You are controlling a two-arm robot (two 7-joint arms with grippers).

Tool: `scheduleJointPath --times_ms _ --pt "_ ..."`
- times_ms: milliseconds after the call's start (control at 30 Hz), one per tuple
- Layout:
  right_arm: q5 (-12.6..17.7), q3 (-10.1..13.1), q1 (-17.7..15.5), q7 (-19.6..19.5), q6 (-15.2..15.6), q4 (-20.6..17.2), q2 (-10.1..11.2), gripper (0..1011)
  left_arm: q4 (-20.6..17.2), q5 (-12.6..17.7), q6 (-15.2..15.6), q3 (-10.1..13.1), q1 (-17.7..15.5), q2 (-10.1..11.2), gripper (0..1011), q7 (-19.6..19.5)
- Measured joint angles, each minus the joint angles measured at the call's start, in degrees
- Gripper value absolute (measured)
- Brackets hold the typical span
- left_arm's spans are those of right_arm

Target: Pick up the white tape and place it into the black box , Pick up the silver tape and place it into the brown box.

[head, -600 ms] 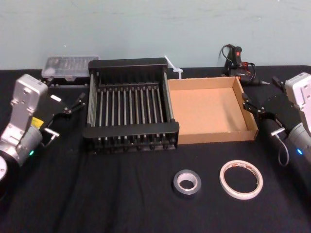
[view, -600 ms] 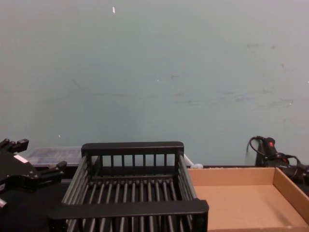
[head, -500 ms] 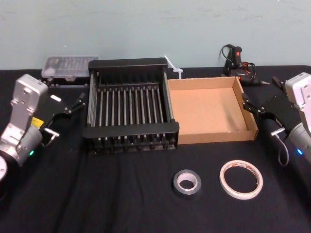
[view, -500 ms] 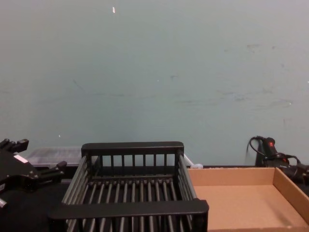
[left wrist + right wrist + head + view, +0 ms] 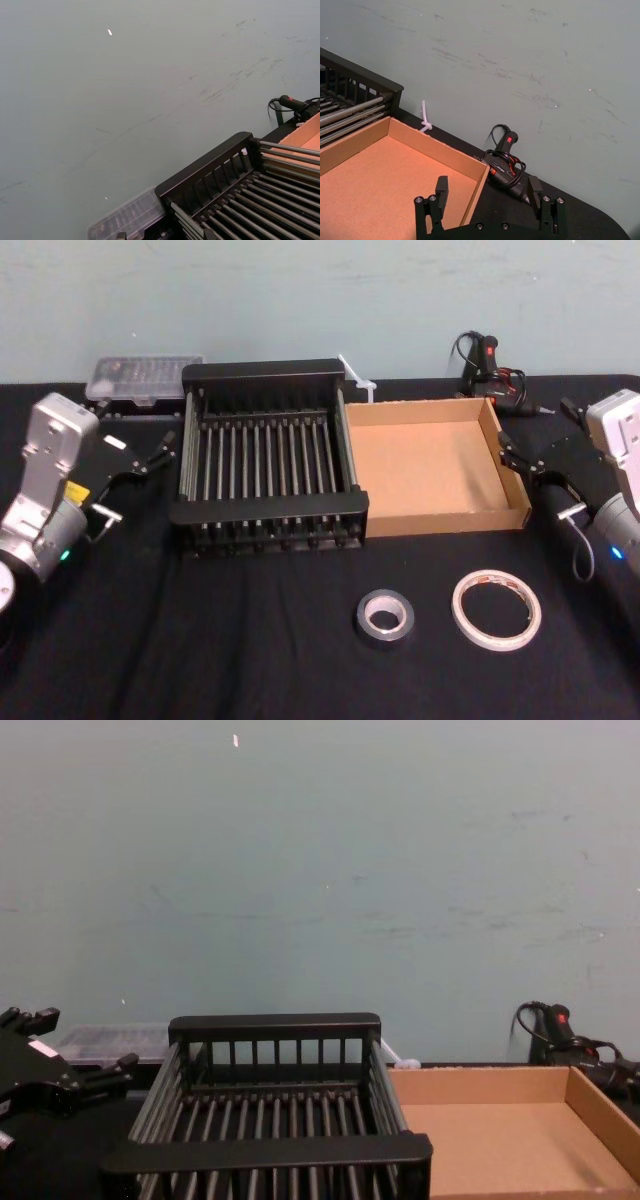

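The white tape (image 5: 463,617) lies flat on the black cloth at the front right. The smaller silver tape (image 5: 401,629) lies just left of it. Behind them the black box (image 5: 270,508) stands at the centre with the brown box (image 5: 432,472) against its right side; nothing lies in either. My left gripper (image 5: 135,430) hovers open left of the black box (image 5: 268,1152), and its fingers hold nothing (image 5: 80,1040). My right gripper (image 5: 537,425) hovers open at the brown box's right wall, its fingers empty (image 5: 489,190) above the box's far right corner (image 5: 395,175).
A clear plastic case (image 5: 145,375) sits behind the black box's left end. A black glue gun with cables (image 5: 490,365) lies behind the brown box, and a white cable tie (image 5: 355,375) sticks up between the boxes. A pale green wall closes the back.
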Motion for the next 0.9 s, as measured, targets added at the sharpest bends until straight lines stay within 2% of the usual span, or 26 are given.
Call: scheduleJointPath --times_ms 733,867,900 --pt "0.0 0.0 0.0 0.0 0.0 0.0 0.0 1002 0.0 0.0 0.0 0.0 0.0 0.0 1001 0.0" --pt "0.5 0.7 -0.2 0.8 1.5 -0.6 -0.2 1002 0.0 0.0 0.0 0.0 0.0 0.0 1001 0.0" --pt "1.1 1.2 -0.4 1.3 2.9 -1.3 -0.2 1002 0.0 0.0 0.0 0.0 0.0 0.0 1001 0.0"
